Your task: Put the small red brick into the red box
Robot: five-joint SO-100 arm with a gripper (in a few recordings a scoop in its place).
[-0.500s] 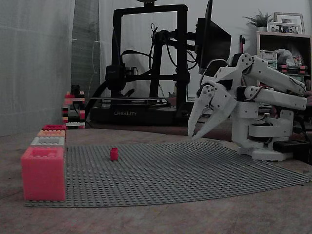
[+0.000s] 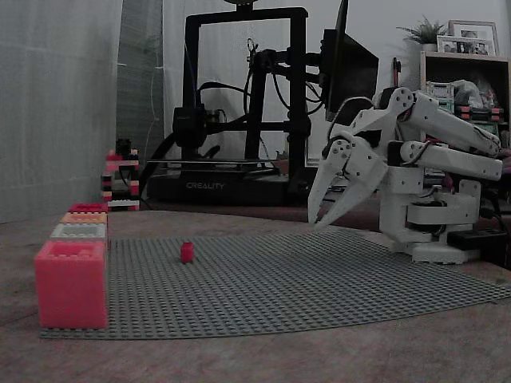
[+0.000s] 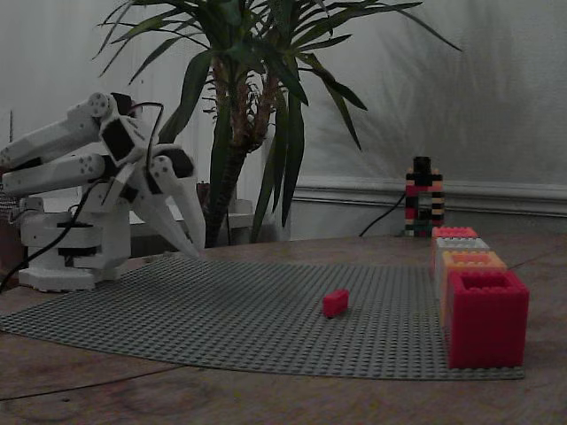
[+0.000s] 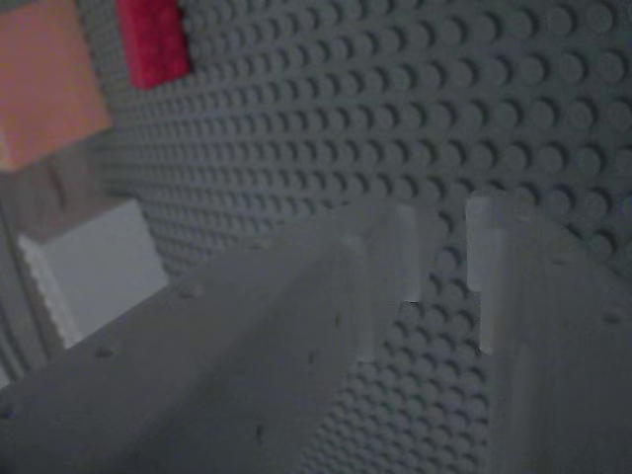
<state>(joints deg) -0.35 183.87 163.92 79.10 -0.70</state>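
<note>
In the fixed view from the low front, far left on the grey studded baseplate (image 2: 319, 279) stands the red box (image 2: 71, 282), nearest of a row, with a grey box (image 2: 79, 231) and an orange box (image 2: 84, 217) lined up behind it toward the far side. Further back, a small striped brick tower (image 2: 121, 179) stands on the desk (image 2: 239, 359). Moving right, the small red brick (image 2: 187, 252) sits alone on the baseplate, well apart from the red box and from the arm. Behind it, a black 3D printer (image 2: 239, 104). Far right, the white arm is folded low, its pincer (image 2: 319, 220) pointing down over the far right part of the plate, tips closed, gripping nothing.

In the other fixed view the order flips: pincer (image 3: 190, 250) at left with a palm plant (image 3: 257, 106) behind, small red brick (image 3: 336, 303) mid-plate, red box (image 3: 486, 319) at right.

In the wrist view, the pale fingers (image 4: 385, 286) stand closed over the studs, and the small red brick (image 4: 152, 41) lies at top left beside the orange box (image 4: 44, 84).
</note>
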